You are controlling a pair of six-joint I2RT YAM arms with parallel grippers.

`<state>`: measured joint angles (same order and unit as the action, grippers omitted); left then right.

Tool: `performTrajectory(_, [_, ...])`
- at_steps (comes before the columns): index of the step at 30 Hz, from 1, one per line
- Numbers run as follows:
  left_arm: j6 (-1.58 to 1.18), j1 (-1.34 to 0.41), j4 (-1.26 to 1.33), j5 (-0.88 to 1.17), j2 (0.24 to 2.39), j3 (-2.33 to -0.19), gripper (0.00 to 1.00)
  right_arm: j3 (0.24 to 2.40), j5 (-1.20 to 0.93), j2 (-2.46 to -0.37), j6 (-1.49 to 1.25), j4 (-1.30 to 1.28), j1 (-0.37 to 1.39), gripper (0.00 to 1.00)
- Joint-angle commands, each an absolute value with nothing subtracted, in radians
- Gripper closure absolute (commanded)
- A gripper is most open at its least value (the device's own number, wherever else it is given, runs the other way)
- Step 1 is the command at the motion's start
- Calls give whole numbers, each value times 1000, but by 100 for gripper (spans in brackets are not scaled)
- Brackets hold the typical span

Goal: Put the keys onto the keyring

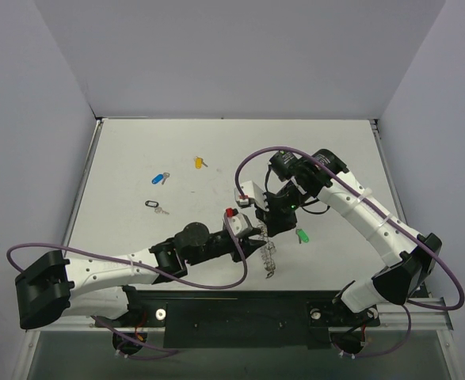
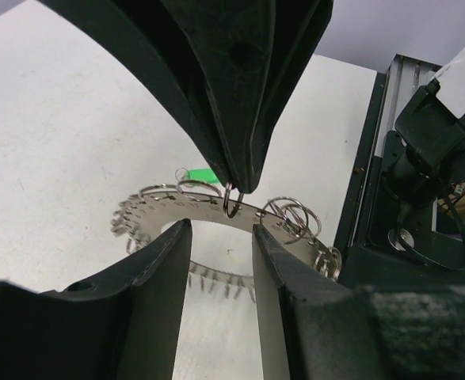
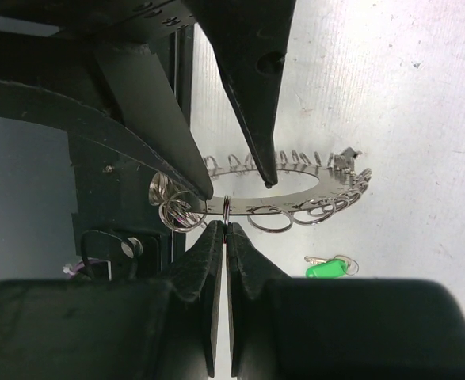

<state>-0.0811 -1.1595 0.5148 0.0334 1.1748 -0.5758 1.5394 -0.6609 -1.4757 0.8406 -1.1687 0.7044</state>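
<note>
Left gripper (image 2: 221,231): fingers apart, astride band of keyring (image 3: 295,198), which sits between both grippers. Right gripper (image 3: 224,229): clamped together on small wire loop (image 3: 226,207) at keyring rim. Green-headed key (image 3: 327,269): just beside keyring. Blue-headed key (image 1: 160,178), black-headed key (image 1: 154,206), yellow-headed key (image 1: 200,162): well apart from keyring.

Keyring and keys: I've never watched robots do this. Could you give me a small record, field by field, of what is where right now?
keyring: between the two grippers, no coloured key head seen on it
right gripper: shut, pinching one small wire loop on the keyring's edge
left gripper: fingers apart, tips by the keyring's band; contact unclear
green key: on the table near the keyring, not held
blue key: on the table, far left side
yellow key: on the table, further back
black key: on the table, near the blue key
</note>
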Motion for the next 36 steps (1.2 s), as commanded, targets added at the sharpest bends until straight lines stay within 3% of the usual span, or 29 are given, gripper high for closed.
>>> performTrajectory(1, [-48,-1166,623,9,1140,-598,54,1563,-686,-1473,847,-1223,710,100])
performTrajectory(8, [-43,-1166,680,12,1104,-560,55,1568,-707,-1477,861,-1233,712,100])
performTrajectory(36, [-38,-1149,672,144,1181,-600,74,1574,-739,-1474,880,-1249,712,100])
